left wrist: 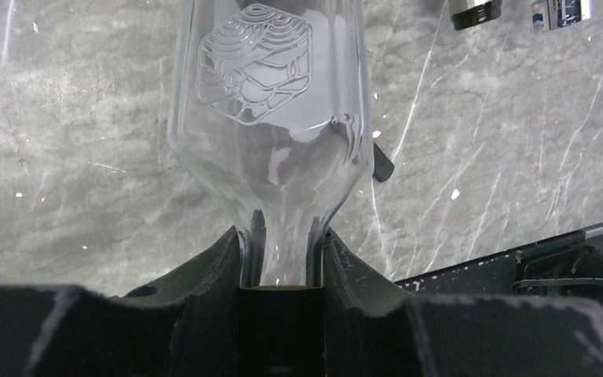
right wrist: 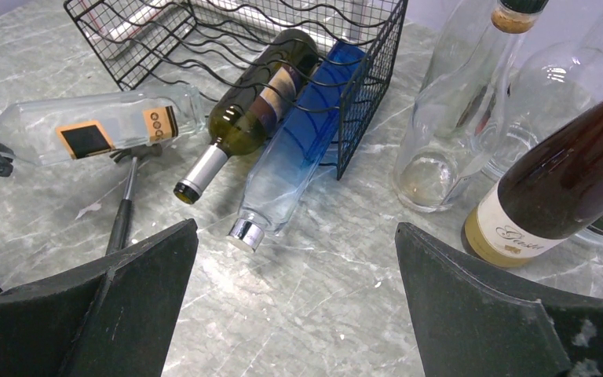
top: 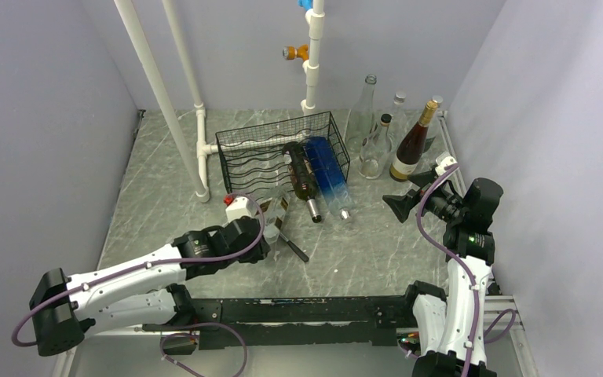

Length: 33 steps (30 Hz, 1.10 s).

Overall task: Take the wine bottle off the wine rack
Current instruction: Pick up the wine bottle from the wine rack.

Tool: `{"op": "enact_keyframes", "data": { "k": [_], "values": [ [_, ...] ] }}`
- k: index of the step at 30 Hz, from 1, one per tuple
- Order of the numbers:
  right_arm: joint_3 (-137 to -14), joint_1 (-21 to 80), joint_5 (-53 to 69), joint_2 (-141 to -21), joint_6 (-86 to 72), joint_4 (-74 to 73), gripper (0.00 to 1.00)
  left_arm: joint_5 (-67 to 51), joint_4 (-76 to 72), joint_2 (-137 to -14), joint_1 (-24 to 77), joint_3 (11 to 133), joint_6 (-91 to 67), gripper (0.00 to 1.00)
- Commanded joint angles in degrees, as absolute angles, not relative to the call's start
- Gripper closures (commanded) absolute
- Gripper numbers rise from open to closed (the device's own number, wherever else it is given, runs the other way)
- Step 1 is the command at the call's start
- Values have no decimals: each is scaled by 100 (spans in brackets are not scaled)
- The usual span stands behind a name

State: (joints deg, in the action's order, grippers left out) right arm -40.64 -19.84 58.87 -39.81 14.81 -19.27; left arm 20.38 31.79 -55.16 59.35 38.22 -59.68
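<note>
The black wire wine rack (top: 245, 154) stands at the back middle of the table. A dark green bottle (top: 301, 174) and a blue bottle (top: 328, 174) lie in its right side, necks sticking out toward me. A clear glass wine bottle (right wrist: 94, 132) with an orange and black label is held above the table in front of the rack. My left gripper (left wrist: 283, 236) is shut on the neck of this clear wine bottle (left wrist: 271, 118). My right gripper (right wrist: 294, 228) hangs open over bare table, right of the blue bottle's silver cap (right wrist: 245, 233).
Several upright bottles, clear ones (top: 361, 118) and a dark red one (top: 411, 143), stand at the back right. A black-handled tool (top: 292, 247) lies below the clear bottle. White pipes (top: 201, 149) rise left of the rack. A black rail (top: 306, 310) runs along the near edge.
</note>
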Motion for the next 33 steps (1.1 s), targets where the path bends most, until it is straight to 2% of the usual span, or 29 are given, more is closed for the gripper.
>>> {"op": "enact_keyframes", "data": {
  "k": [1, 33],
  "values": [
    [-4039, -1988, 5985, -3999, 1464, -1679, 0, 2117, 2619, -5152, 5985, 3873, -5947, 100],
    [-4018, -1987, 6143, -4155, 1676, -1797, 0, 1586, 2641, -4230, 6022, 3904, -5140, 100]
  ]
}}
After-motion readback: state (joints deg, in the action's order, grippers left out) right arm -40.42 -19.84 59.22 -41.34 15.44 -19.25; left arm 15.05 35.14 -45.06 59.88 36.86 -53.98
